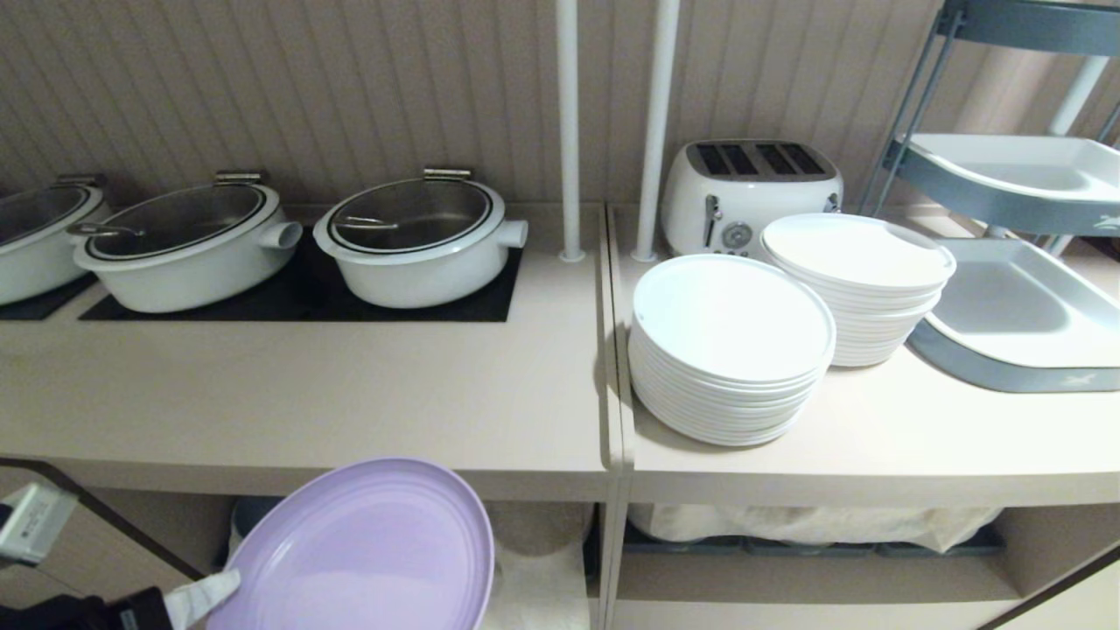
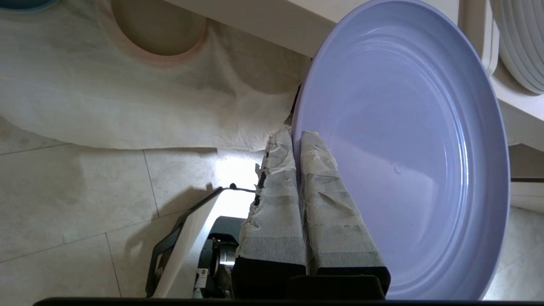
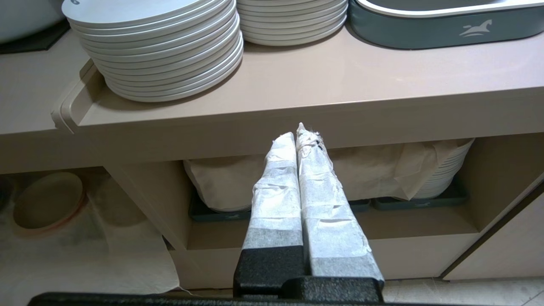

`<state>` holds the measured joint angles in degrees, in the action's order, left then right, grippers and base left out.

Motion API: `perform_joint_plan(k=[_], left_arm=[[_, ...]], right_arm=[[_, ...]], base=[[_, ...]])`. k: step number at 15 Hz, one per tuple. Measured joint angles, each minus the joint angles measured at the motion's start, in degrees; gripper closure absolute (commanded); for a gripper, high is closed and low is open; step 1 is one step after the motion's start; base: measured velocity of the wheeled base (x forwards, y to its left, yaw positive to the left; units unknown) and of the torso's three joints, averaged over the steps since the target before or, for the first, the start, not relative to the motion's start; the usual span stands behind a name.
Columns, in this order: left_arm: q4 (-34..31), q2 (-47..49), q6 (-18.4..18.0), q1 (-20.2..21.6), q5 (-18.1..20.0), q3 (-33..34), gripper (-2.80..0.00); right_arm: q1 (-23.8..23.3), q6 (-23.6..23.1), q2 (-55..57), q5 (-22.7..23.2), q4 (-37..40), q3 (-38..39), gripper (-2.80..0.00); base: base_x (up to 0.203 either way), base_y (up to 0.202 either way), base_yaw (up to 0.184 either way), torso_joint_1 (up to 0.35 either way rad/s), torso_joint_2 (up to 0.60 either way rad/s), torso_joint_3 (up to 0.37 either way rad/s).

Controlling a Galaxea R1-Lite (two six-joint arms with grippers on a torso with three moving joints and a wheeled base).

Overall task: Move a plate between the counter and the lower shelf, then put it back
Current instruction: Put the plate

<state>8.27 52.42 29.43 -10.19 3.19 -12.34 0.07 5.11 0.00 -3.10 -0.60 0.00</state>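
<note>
One lavender plate (image 1: 367,551) hangs at seven o'clock in the head view, below the front edge of the surface (image 1: 306,394) and in front of the lower shelf (image 1: 542,569). My left gripper (image 2: 296,140) has its jaws pinched narrow on the plate's rim, one finger on each face. I judge the plate light, stiff and slick plastic, so a rim grip may pivot; a deeper bite looks safer. My right gripper (image 3: 299,136) idles with jaws closed and empty.

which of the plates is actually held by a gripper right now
The lavender plate, pinched at its rim by the left gripper below the counter edge; the white plate stacks sit untouched on top.
</note>
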Motion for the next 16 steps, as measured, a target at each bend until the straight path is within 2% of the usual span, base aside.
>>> perform_joint_plan(k=[16], left_arm=[[-0.3, 0.0, 0.0, 0.0, 0.1, 1.1, 0.00]], right_arm=[[0.0, 0.1, 0.0, 0.0, 0.0, 0.0, 0.00]], base=[[0.000, 0.000, 0.000, 0.000, 0.00, 0.000]])
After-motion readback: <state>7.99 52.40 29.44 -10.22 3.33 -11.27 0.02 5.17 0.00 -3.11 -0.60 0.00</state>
